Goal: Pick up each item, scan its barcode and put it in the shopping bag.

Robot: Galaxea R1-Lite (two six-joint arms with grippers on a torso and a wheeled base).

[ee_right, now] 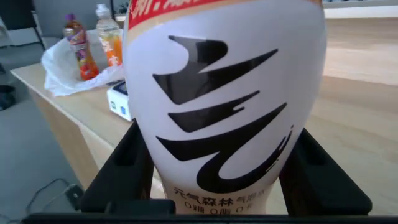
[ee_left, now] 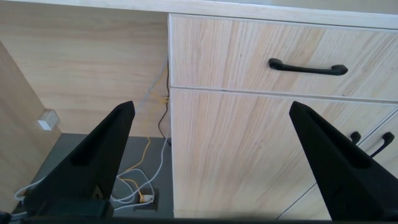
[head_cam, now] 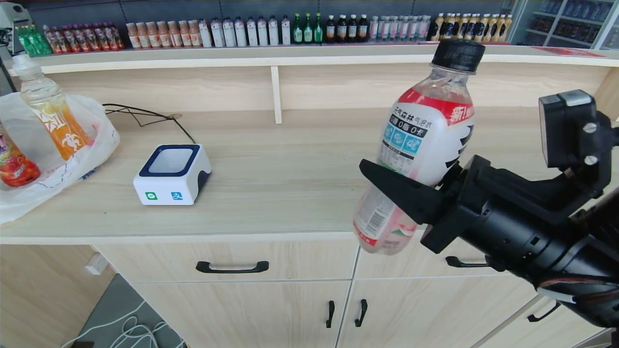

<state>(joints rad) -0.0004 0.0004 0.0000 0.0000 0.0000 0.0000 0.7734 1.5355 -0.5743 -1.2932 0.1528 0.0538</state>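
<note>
My right gripper (head_cam: 425, 198) is shut on a clear bottle (head_cam: 420, 145) with a black cap and a white, red and black label, held tilted in the air at the right over the counter's front edge. Up close, the bottle (ee_right: 224, 106) sits between the two black fingers (ee_right: 124, 168). The white and navy barcode scanner (head_cam: 172, 174) rests on the counter left of centre. The white shopping bag (head_cam: 92, 140) lies at the far left with an orange-label bottle (head_cam: 51, 108) and a red bottle (head_cam: 14, 166) in it. My left gripper (ee_left: 211, 155) is open, down in front of the cabinet doors.
The wooden counter (head_cam: 290, 183) has a raised back shelf (head_cam: 300, 53) lined with several drink bottles. A black cable (head_cam: 145, 116) runs from the scanner toward the back. Drawers and doors with black handles (head_cam: 232, 267) lie below; white cables (head_cam: 140, 333) lie on the floor.
</note>
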